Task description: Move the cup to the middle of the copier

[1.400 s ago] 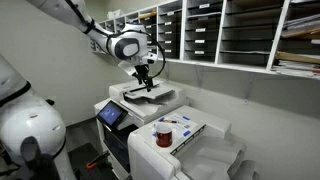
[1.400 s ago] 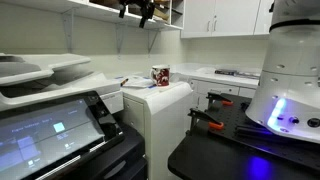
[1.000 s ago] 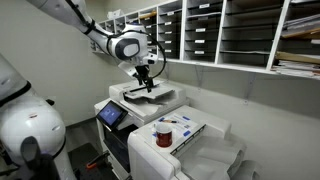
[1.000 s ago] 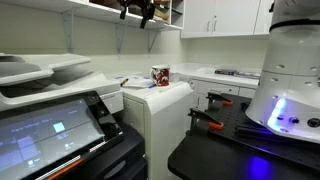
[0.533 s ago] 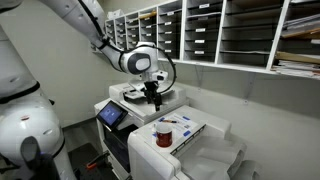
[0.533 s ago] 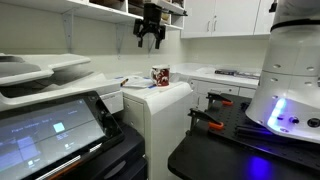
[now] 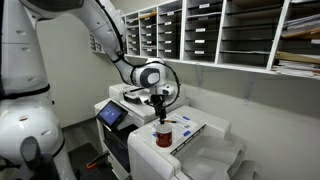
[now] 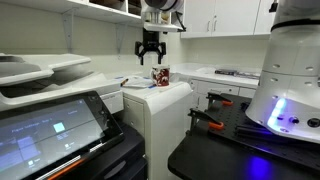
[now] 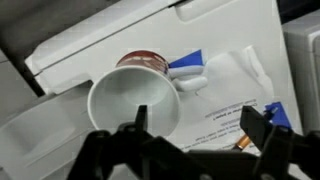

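Note:
The cup (image 7: 164, 134) is small, dark red below with a pale rim. It stands upright next to a paper sheet on the white unit beside the copier (image 7: 140, 98). It also shows in an exterior view (image 8: 160, 75) and in the wrist view (image 9: 134, 96), seen from above with its inside empty. The copier's feeder and touchscreen (image 8: 45, 125) lie off to the side. My gripper (image 7: 160, 106) hangs open just above the cup, also in an exterior view (image 8: 150, 56). In the wrist view the open fingers (image 9: 198, 128) sit a little to one side of the cup, not touching it.
A wall of grey mail shelves (image 7: 220, 30) runs behind the copier. A printed sheet (image 9: 225, 100) and a blue item (image 9: 188, 66) lie next to the cup. A black table with clamps (image 8: 215, 125) and a white robot base (image 8: 290, 70) stand nearby.
The arm has swung from above the copier's feeder across to the cup and come down. The gripper stays open. The cup has not moved.

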`<state>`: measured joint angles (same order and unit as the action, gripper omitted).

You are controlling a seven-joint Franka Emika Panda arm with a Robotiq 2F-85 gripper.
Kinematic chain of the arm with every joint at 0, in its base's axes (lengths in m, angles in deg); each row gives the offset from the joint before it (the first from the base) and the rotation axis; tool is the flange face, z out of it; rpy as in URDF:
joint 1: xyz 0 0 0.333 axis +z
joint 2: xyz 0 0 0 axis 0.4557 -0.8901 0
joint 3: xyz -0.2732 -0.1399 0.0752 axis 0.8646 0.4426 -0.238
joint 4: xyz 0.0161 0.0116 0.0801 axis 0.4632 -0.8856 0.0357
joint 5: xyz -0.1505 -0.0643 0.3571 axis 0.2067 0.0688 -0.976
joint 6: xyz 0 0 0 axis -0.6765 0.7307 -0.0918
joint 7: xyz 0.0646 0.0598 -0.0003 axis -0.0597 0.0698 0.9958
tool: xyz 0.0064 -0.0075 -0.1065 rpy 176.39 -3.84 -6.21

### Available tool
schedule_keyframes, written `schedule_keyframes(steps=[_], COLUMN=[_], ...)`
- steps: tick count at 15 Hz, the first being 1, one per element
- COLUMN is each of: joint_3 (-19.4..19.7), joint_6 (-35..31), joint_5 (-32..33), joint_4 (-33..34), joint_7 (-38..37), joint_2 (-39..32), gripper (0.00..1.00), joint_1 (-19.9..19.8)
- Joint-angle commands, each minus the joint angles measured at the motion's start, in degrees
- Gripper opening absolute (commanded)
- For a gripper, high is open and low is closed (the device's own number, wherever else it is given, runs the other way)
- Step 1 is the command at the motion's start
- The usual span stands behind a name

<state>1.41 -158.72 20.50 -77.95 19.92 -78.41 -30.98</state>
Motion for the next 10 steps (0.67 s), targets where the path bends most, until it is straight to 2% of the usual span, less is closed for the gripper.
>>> schedule_keyframes(steps=[1, 5, 9, 10], joint_3=[2.4, 3.3, 3.8, 4.2], joint_6=[1.0, -0.8, -0.5, -0.4], joint_5=[3.6, 0.6, 0.2, 0.9], joint_4=[2.8, 4.4, 6.0, 6.2], joint_7=[-6.4, -5.3, -5.7, -6.4], joint_2=[-2.8, -6.2, -8.8, -9.1], gripper=[1.00, 1.00, 1.00, 0.83], joint_1=[1.2, 1.8, 3.3, 3.8])
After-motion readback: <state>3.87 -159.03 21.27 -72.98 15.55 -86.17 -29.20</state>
